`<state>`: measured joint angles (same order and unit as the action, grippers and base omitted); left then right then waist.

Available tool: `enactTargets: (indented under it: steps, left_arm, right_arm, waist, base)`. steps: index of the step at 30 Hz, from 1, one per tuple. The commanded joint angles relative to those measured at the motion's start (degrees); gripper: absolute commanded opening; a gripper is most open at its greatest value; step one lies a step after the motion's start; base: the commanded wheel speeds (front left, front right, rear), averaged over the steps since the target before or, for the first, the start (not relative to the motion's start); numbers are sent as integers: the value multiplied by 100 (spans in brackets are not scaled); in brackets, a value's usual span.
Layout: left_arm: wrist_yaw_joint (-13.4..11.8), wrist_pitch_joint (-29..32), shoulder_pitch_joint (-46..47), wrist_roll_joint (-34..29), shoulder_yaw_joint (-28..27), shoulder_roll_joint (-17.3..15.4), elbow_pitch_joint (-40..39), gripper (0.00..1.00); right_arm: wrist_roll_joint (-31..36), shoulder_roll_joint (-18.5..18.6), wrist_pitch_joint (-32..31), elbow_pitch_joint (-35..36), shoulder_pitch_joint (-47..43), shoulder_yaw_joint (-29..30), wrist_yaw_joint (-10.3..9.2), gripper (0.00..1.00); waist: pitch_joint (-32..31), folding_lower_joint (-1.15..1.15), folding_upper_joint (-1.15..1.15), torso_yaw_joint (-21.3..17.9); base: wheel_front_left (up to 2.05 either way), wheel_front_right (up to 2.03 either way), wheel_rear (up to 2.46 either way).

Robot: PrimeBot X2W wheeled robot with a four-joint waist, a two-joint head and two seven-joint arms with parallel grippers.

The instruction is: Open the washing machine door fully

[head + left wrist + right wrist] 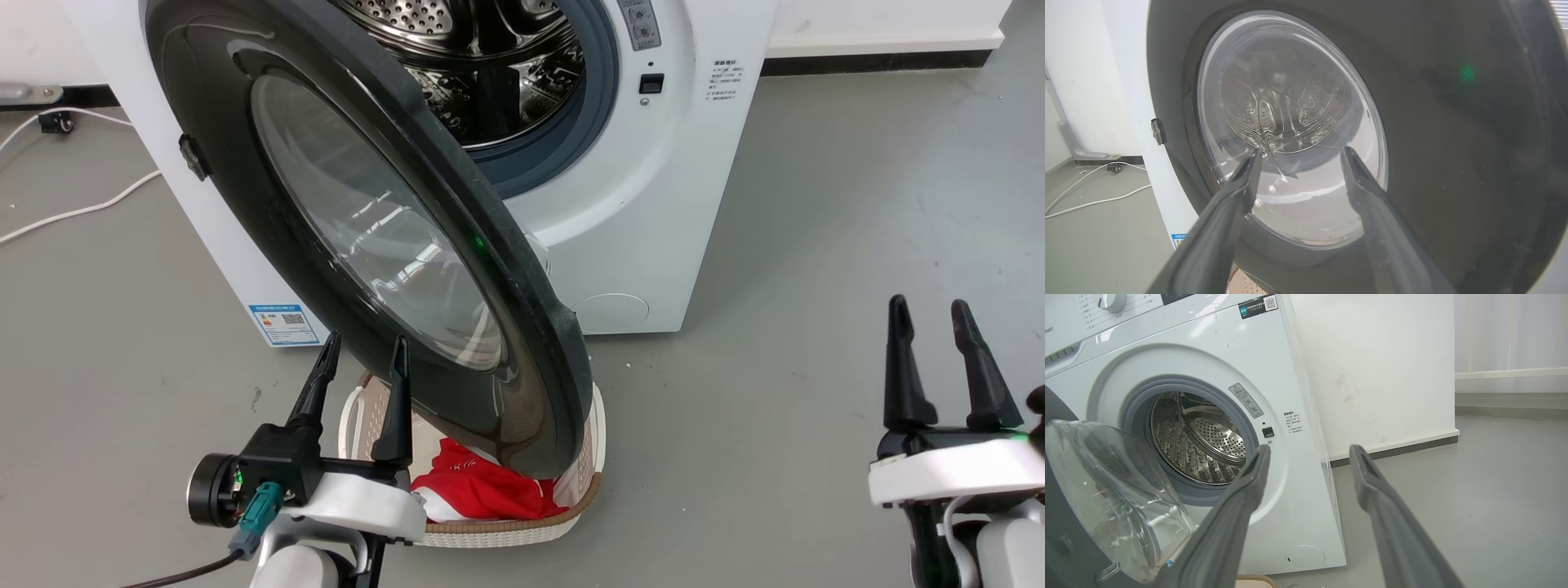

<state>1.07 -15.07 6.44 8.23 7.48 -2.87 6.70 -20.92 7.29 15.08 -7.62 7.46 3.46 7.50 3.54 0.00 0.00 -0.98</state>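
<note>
We see the washing machine door standing partly open, swung out from the front of the washing machine on a hinge at its left side. In the head view the black disc runs from 11 o'clock down to 6 o'clock. Its free edge hangs over the beige laundry basket at 6 o'clock, where a red cloth lies inside. Behind the door, at 12 o'clock, the steel drum and the grey rubber ring are uncovered.

The left gripper is at 7 o'clock in the head view, with its two fingers apart and holding nothing. The fingers point up at the lower outer face of the door. One finger overlaps the black rim, but we cannot tell if it touches. In the left wrist view the fingers point to the clear glass bowl at the centre of the door.

The right gripper is at 4 o'clock, also with its fingers apart and empty. It is well apart from the machine, above the grey floor.

A blue label sits on the machine at 8 o'clock, near the left gripper. A round flap is low on the white front, just beside the door's edge. A white cable lies on the floor at 9 o'clock.
</note>
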Motion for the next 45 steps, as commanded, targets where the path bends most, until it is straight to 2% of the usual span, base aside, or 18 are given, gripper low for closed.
enactTargets:
  steps: [1, 4, 9, 14, 28, 29, 30, 31, 41, 45]
  left_arm:
    - [-3, -14, 11, -5, -7, 0, -3, 100]
    - [-2, -14, 6, -26, -28, 0, 5, 100]
    - [19, -14, 10, -56, -86, 0, 17, 100]
    - [28, -14, -3, -103, -112, 0, 38, 100]
    - [48, -14, 19, -140, -159, 0, 82, 100]
    - [53, -14, 12, -135, -161, 0, 91, 91]
    - [61, -14, 7, -131, -161, 0, 100, 20]
    - [69, -14, 6, -131, -163, 1, 102, 0]
    - [86, -14, 3, -68, -158, 0, 120, 0]
    - [-9, -14, 110, 0, -213, 1, -277, 0]
  right_arm:
    - [151, -52, -24, 66, -103, 34, -2, 100]
    - [1081, -243, -172, 387, -282, 82, -2, 100]
    - [1822, -399, -365, 689, -662, -51, -3, 100]
    - [1939, -450, -407, 694, -875, -157, -3, 100]
    - [1652, -451, -361, 573, -782, -288, -3, 100]
    - [1649, -451, -360, 558, -783, -292, -3, 100]
    - [1644, -452, -364, 547, -783, -297, -3, 100]
    - [1634, -452, -363, 537, -778, -300, -3, 100]
    - [1637, -451, -346, 488, -784, -300, -3, 100]
    - [1615, -451, -339, 467, -773, -286, -3, 100]
  waist:
    - [-1, 0, 0, -1]
    - [-3, 0, 0, -3]
    - [-9, 0, 0, -15]
    - [-25, 0, 0, -25]
    - [8, 0, 0, -41]
    - [8, 0, 0, -42]
    - [7, 0, 0, -44]
    - [8, 0, 0, -45]
    - [2, 0, 0, -43]
    - [14, 0, 0, -28]
  base:
    - [0, 0, 0]
    - [0, 0, 0]
    - [0, 0, 0]
    - [0, 0, 0]
    - [0, 0, 0]
    - [0, 0, 0]
    - [0, 0, 0]
    - [0, 0, 0]
    - [0, 0, 0]
    - [0, 0, 0]
